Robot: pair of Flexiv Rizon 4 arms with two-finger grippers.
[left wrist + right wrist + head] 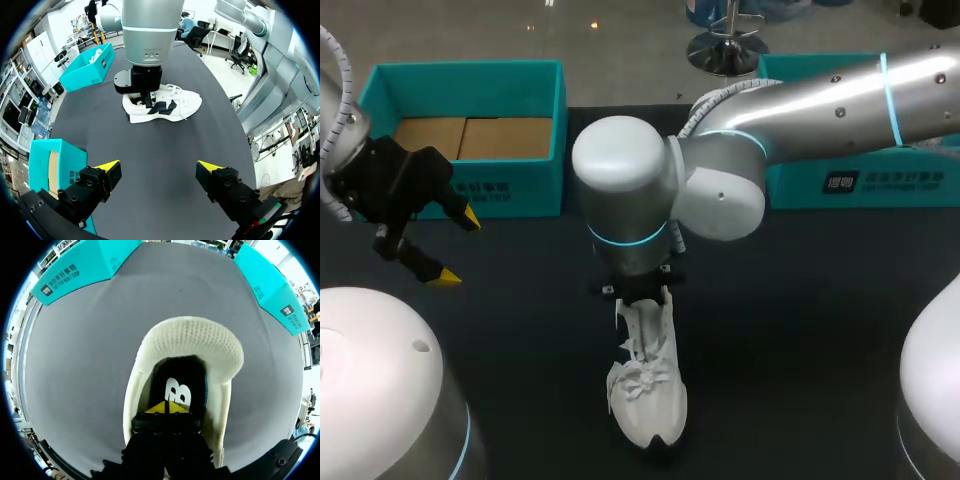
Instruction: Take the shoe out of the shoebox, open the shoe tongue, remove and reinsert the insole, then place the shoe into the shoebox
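Note:
A white shoe (645, 385) lies on the dark table near the front middle, its laces loose. My right arm reaches over the middle, and its gripper (638, 290) points down into the shoe's heel opening. In the right wrist view its yellow tips (166, 408) are pressed together, shut, inside the shoe (185, 340) on the black insole (177, 385) with a white logo. I cannot tell whether they pinch the insole. My left gripper (457, 247) hangs open and empty at the left, in front of the open teal shoebox (510, 190). From the left wrist view its open gripper (159, 167) faces the shoe (170, 102).
A second teal box (860, 185) stands at the back right, partly behind my right arm. The open shoebox (45, 155) sits right beside my left finger. Bare dark table lies on both sides of the shoe.

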